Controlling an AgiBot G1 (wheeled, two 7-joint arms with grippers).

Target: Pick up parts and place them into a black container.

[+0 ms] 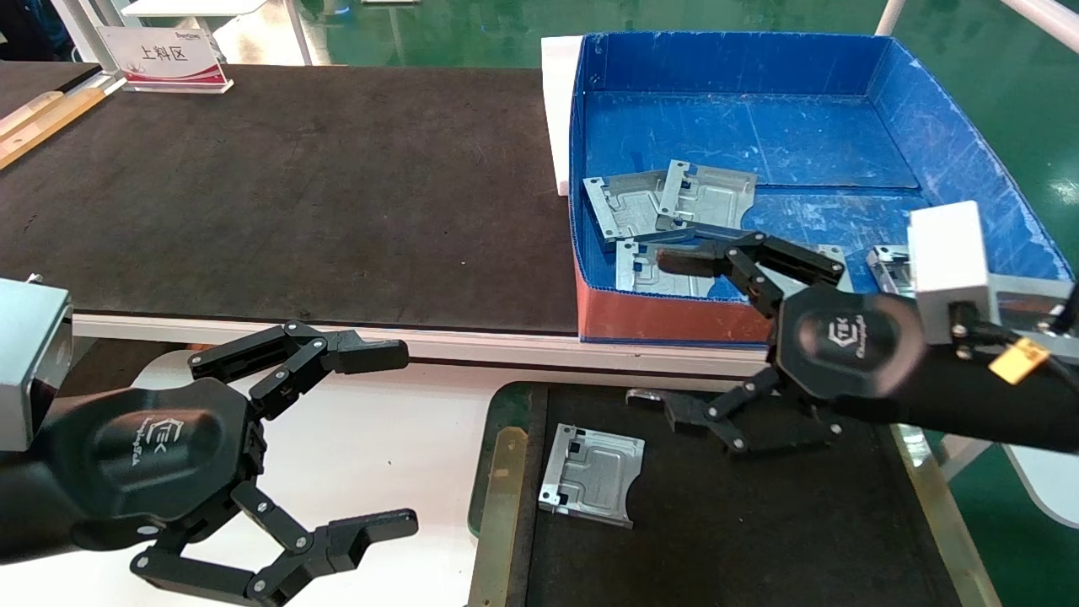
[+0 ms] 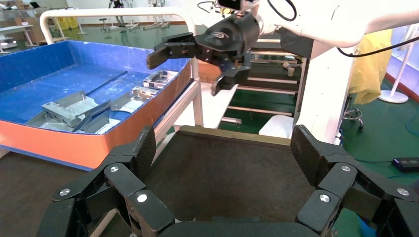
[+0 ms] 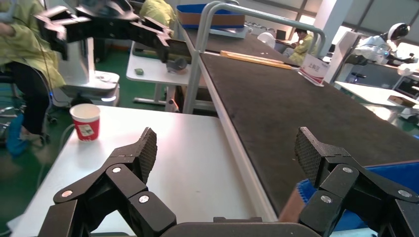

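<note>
One silver-grey part [image 1: 590, 475] lies flat on the matte floor of the black container [image 1: 759, 531], near its left side. Several more parts [image 1: 674, 201] lie in the blue box [image 1: 952, 143], also seen as parts [image 2: 69, 109] in the left wrist view. My right gripper [image 1: 653, 329] hangs open and empty over the box's red front wall and the container's far edge. In its own view the right gripper [image 3: 228, 148] holds nothing. My left gripper [image 1: 409, 438] is open and empty over the white table, left of the container. The left gripper [image 2: 225, 148] faces the container floor [image 2: 222, 173].
A long black mat [image 1: 295, 185] covers the bench left of the blue box. A sign [image 1: 164, 57] stands at its far left. The container's brass rail [image 1: 497, 506] and green rim border the white table [image 1: 379, 472]. A red paper cup [image 3: 85, 121] stands on the table.
</note>
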